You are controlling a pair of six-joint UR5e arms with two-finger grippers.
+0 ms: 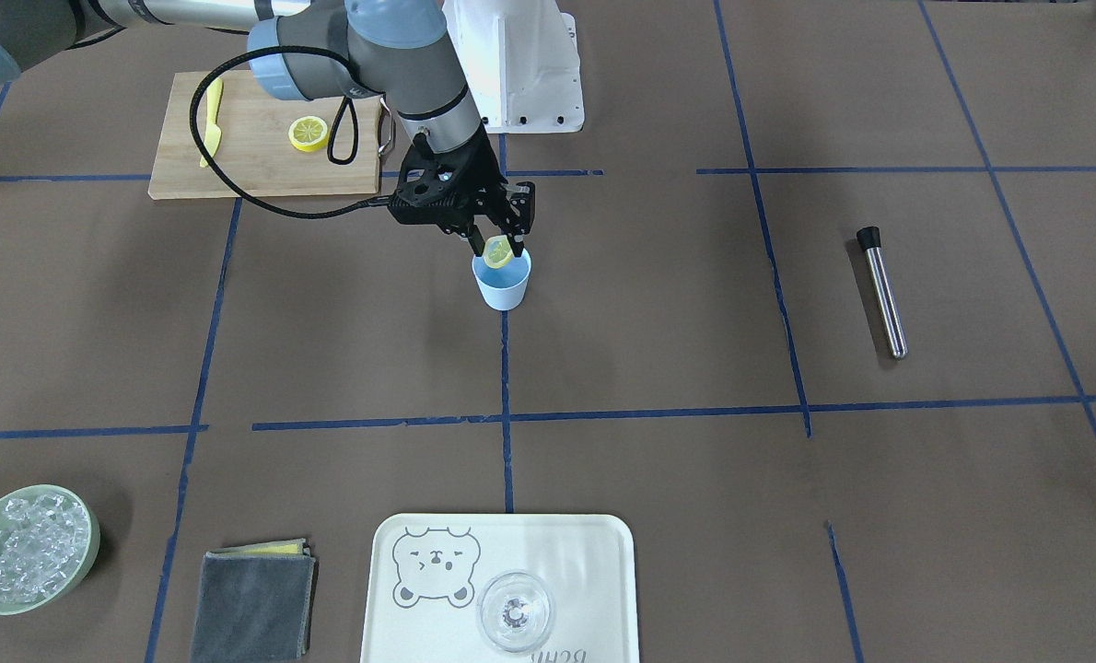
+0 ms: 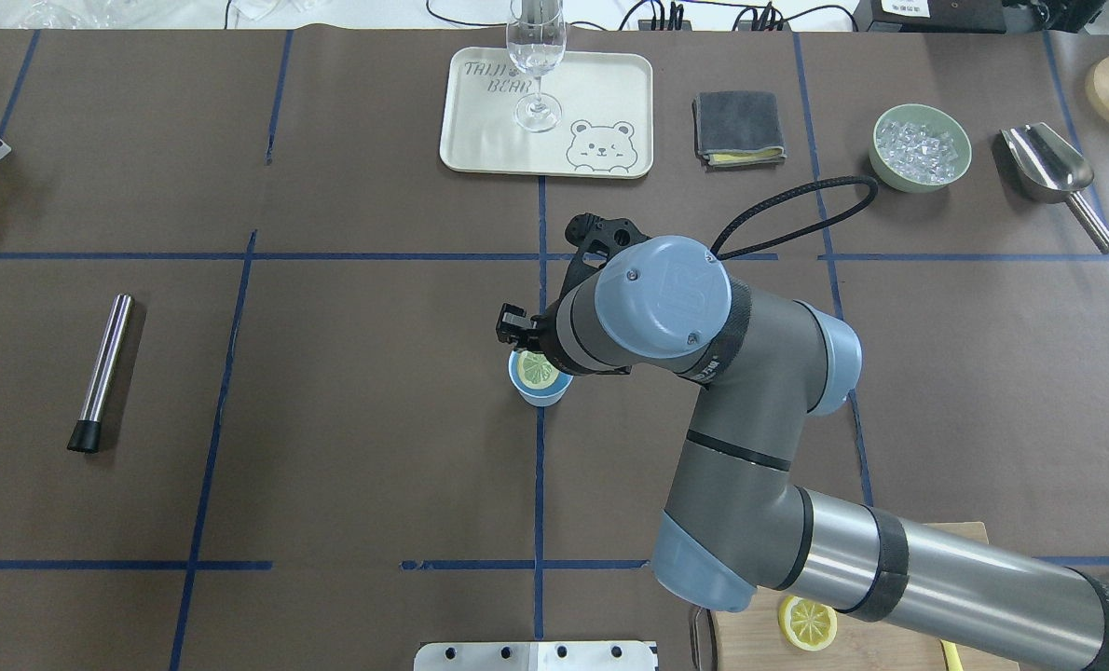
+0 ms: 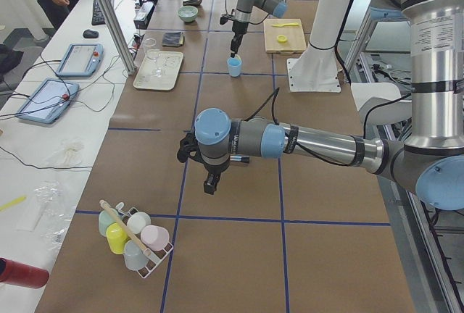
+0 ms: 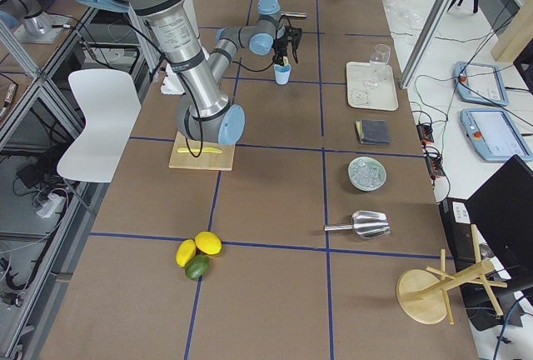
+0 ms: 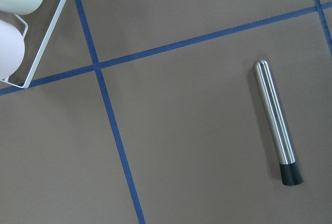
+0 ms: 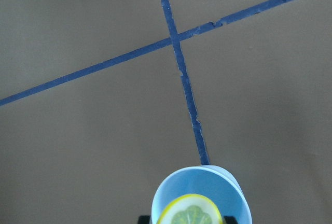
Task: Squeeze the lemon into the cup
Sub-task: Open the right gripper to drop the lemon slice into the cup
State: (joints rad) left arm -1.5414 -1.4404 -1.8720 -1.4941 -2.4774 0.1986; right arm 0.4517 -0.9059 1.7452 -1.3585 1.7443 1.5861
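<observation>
My right gripper [image 1: 498,247] is shut on a lemon slice [image 1: 498,253] and holds it upright just over the mouth of the light-blue cup [image 1: 502,284]. In the right wrist view the lemon [image 6: 190,215] sits at the near rim of the cup [image 6: 207,185]. From overhead, the lemon [image 2: 538,370] lies within the cup's opening [image 2: 541,391], with my wrist covering the fingers. A second lemon slice [image 1: 308,133] lies on the wooden cutting board [image 1: 262,175]. My left gripper [image 3: 209,181] hangs over bare table far from the cup; I cannot tell whether it is open or shut.
A yellow knife [image 1: 212,124] lies on the board. A steel muddler [image 1: 882,293] lies on my left side. Across the table are a bear tray [image 1: 594,552] with a clear glass [image 1: 515,612], a grey cloth [image 1: 253,603] and a bowl of ice [image 1: 28,548]. A cup rack [image 3: 134,237] stands near the left arm.
</observation>
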